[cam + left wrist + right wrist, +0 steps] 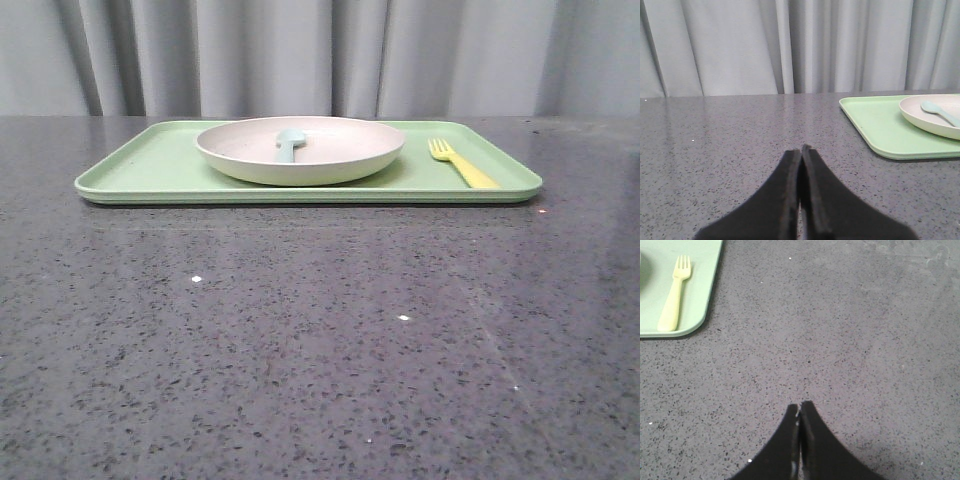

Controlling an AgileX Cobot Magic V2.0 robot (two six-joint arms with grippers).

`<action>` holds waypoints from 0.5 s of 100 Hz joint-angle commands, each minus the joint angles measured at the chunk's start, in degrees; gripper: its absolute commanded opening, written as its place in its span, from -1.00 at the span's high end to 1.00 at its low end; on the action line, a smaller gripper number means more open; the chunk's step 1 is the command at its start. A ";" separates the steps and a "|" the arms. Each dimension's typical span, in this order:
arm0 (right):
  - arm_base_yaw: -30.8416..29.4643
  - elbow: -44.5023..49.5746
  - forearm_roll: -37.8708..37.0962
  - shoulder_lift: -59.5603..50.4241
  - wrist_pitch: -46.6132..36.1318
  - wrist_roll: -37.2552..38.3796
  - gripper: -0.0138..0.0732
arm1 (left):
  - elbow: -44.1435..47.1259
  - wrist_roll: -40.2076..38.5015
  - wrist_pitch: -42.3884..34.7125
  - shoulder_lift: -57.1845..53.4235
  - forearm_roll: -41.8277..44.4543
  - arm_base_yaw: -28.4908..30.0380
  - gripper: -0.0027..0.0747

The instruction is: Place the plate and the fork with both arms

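The cream-white plate [300,150] sits on the light-green tray [150,170] at the far side of the table, with a pale blue spoon [289,143] lying in it. The yellow fork [460,165] lies on the tray to the right of the plate. In the left wrist view the plate [935,117] and spoon [940,111] show at the edge. In the right wrist view the fork [674,295] lies on the tray corner [695,315]. My left gripper [801,149] and my right gripper [800,405] are shut and empty, over bare table, well short of the tray. Neither arm shows in the front view.
The table is dark speckled grey stone [320,340]. A grey curtain [320,55] hangs behind the table's far edge. The tray [880,125] spans most of the table's far width.
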 commanded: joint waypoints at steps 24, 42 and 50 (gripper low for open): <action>-0.36 -1.31 -2.44 0.14 -3.21 -0.52 0.96 | 0.87 -0.46 -5.06 -1.79 0.06 -0.38 0.98; -0.36 -1.31 -2.32 0.14 -3.69 -0.57 0.96 | 0.87 -0.46 -5.06 -1.79 0.06 -0.38 0.98; -0.36 -1.31 -2.15 -0.47 -5.40 -0.99 0.96 | 0.87 -0.46 -5.06 -1.79 0.06 -0.38 0.98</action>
